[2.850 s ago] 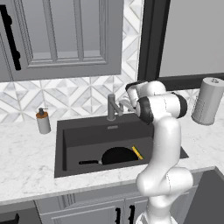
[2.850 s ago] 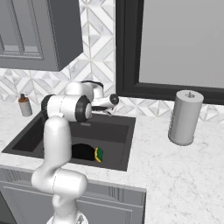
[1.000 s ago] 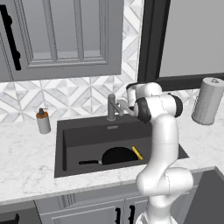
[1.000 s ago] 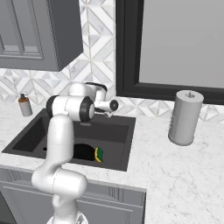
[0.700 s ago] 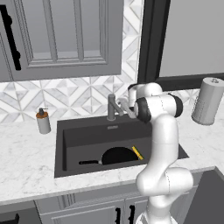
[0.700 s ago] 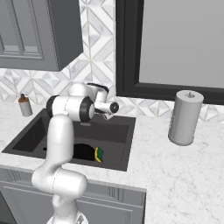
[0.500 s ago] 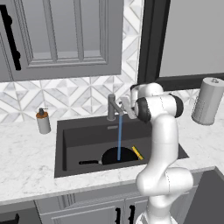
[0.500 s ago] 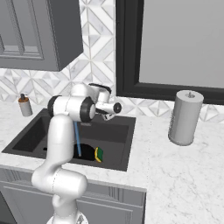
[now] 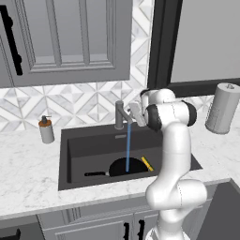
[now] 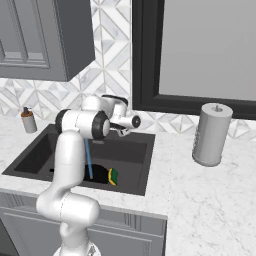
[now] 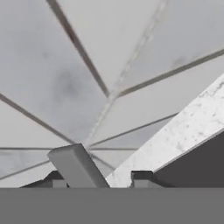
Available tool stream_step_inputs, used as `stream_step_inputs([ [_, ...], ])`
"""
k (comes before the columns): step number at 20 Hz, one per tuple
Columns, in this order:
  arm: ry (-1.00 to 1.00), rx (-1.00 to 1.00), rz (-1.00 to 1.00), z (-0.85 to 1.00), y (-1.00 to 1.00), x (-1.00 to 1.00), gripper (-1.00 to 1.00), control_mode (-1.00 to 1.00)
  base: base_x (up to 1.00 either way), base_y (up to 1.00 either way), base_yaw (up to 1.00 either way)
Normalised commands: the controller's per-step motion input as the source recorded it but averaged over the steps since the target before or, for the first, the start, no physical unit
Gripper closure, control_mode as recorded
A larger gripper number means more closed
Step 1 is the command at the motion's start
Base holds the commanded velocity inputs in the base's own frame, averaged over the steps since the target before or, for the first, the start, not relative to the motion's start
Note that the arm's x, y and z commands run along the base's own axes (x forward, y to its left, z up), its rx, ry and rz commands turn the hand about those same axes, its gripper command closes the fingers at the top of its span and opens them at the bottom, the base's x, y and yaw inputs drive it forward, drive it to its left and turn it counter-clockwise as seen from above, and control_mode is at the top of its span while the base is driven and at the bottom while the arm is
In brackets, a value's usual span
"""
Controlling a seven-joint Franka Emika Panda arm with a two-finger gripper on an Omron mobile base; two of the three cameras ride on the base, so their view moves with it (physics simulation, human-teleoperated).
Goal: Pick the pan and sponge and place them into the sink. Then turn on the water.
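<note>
Water on, pan and sponge in the sink.
The water [image 9: 128, 152] falls blue from the faucet [image 9: 123, 115] onto the pan [image 9: 126, 166], sponge [image 9: 147, 163] beside it, both low in the sink [image 9: 89, 147]. Your gripper [image 9: 137, 114] sits at the faucet lever; its jaws stand open. Soap dispenser [image 9: 46, 130] left, paper towel roll [image 9: 222, 108] right.

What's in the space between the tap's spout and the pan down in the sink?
In the left base view, a thin blue stream of water runs straight down from the tap onto the pan.
</note>
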Motion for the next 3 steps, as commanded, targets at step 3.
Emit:
stream_step_inputs([
  [3, 0.00, 0.00, 0.00, 0.00, 0.00, 0.00, 1.00, -1.00, 0.00, 0.00, 0.00],
])
